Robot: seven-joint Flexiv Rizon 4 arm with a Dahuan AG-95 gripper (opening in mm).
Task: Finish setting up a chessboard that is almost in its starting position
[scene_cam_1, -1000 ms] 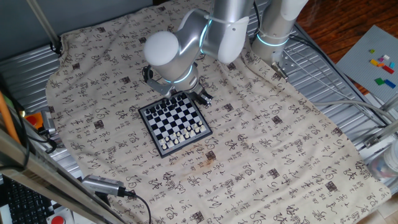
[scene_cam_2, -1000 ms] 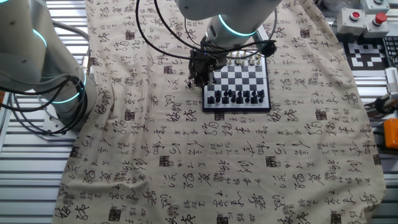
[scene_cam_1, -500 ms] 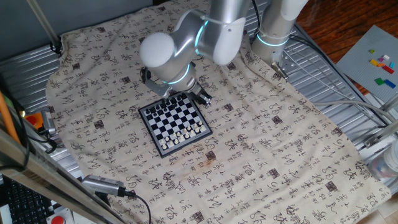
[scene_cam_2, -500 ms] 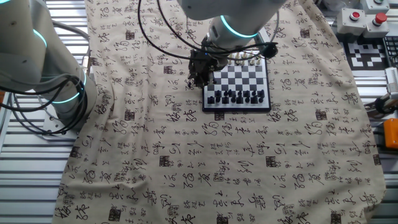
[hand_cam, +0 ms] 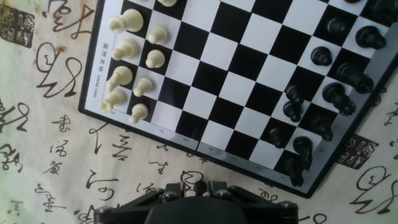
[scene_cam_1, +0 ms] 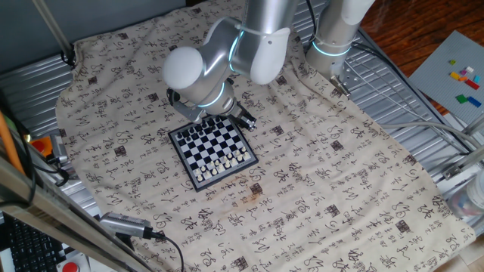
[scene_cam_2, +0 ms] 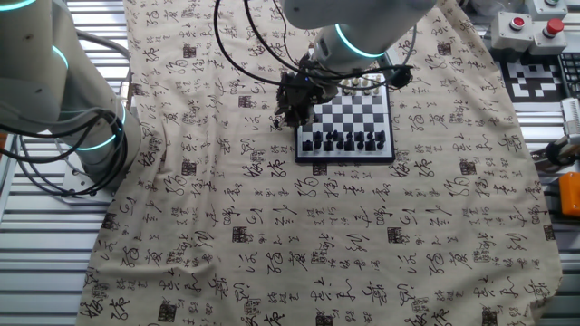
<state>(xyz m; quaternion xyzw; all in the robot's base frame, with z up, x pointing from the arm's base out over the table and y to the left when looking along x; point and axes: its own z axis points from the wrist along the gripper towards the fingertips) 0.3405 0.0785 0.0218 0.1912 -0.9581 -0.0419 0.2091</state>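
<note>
Printed cloth (scene_cam_1: pixel 340 166) spread beneath. Small chessboard (hand_cam: pixel 239 93) mid-cloth. Gripper (scene_cam_2: pixel 293 103) poised just off one board edge; cannot tell whether spread or closed. White pieces (hand_cam: pixel 143 86) and black pieces (hand_cam: pixel 333 93) ranked at opposite ends: probably light, rigid, easily toppled, best pinched near the head from above.

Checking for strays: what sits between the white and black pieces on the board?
Only bare squares, in the hand view's part of the board, between the white pieces and black pieces.

Two raised fixed views share the chessboard (scene_cam_1: pixel 210 147) from opposite sides; hand view looks down close.
</note>
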